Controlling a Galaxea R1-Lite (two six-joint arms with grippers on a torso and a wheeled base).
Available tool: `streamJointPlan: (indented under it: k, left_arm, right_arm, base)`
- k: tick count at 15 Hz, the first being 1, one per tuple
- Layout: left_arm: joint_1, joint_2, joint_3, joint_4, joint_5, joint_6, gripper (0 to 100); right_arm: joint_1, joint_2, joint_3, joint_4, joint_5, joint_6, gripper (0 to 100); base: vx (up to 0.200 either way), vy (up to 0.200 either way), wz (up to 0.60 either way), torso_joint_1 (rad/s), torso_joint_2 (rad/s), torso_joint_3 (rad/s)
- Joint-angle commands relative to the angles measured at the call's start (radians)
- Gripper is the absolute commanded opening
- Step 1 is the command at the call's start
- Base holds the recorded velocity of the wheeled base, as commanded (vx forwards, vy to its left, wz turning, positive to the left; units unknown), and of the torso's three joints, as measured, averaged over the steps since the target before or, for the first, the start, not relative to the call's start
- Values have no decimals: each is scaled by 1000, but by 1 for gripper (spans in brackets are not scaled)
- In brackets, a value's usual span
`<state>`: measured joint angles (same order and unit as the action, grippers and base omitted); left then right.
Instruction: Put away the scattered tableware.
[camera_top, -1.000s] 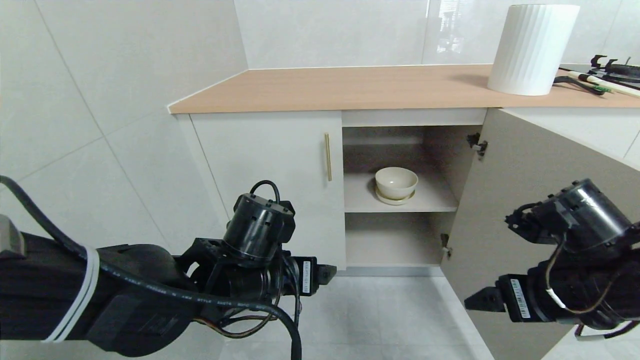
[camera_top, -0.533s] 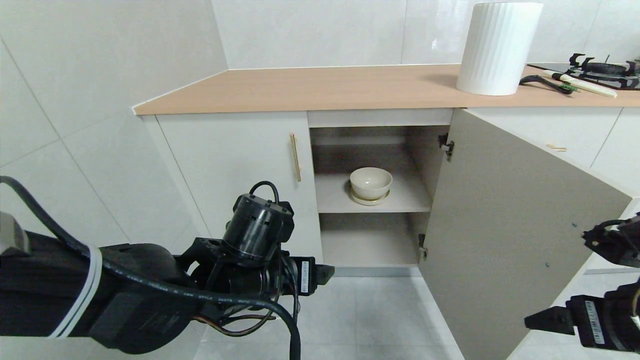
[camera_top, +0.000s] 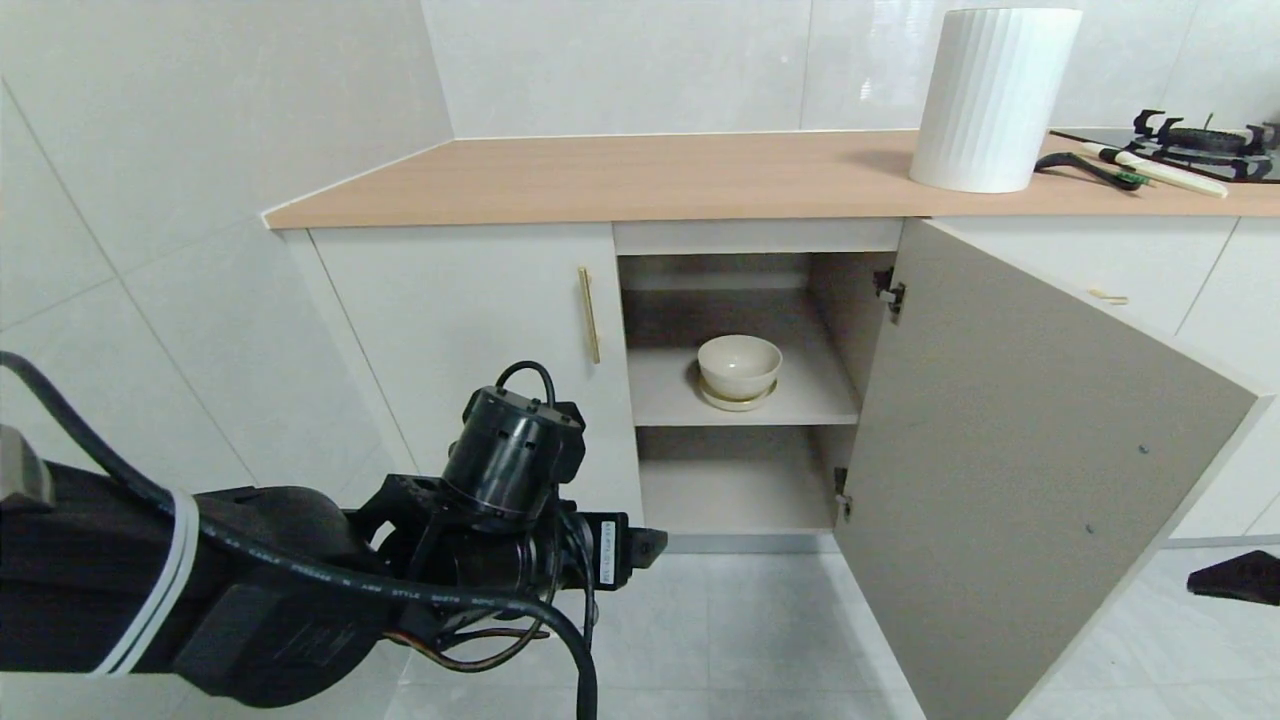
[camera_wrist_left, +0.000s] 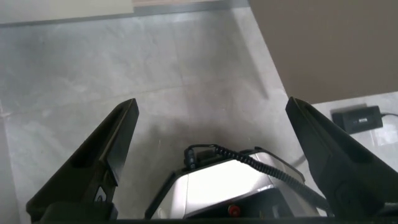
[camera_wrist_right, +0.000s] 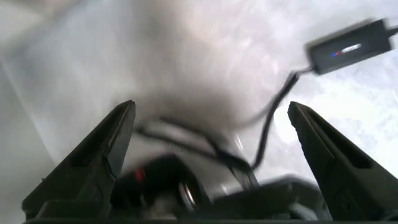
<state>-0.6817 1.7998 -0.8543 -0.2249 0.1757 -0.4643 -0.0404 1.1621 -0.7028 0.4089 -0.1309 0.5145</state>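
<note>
The left end effector (camera_wrist_left: 211, 115) hangs low, fingers (camera_wrist_left: 112, 143) wide apart and empty, I think because nothing needs carrying. The bowl (camera_top: 739, 366) sits on a plate (camera_top: 735, 404) on the upper cupboard shelf (camera_top: 812, 395), the door (camera_top: 1000, 450) open for access; the right end effector (camera_wrist_right: 211, 112) is likewise spread and empty.

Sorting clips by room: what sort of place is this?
Most likely a kitchen: a pale wooden countertop over white base cabinets, a black gas hob at its end, a cream ceramic bowl on a cabinet shelf.
</note>
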Motion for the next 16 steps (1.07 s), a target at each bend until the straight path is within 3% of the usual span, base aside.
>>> streamJointPlan:
  k: [1, 4, 8, 13, 16]
  left_arm:
    - [1, -2, 0, -1, 1, -2, 100]
    - [2, -3, 0, -1, 1, -2, 100]
    - [4, -3, -2, -2, 1, -2, 100]
    - [10, -8, -3, -2, 1, -2, 100]
    - [11, -14, -5, -2, 1, -1, 100]
  right_arm:
    - [-134, 36, -1, -84, 2, -1, 100]
    - [-239, 151, -6, -246, 0, -1, 100]
    - [-239, 344, -41, -446, 4, -1, 100]
    - [-88, 418, -87, -446, 11, 2, 100]
    - [56, 415, -103, -441, 8, 4, 100]
  base:
    - [0, 0, 0, 0, 0, 0]
    - [0, 0, 0, 0, 0, 0]
    - [0, 0, 0, 0, 0, 0]
    - [0, 0, 0, 0, 0, 0]
    - [0, 0, 0, 0, 0, 0]
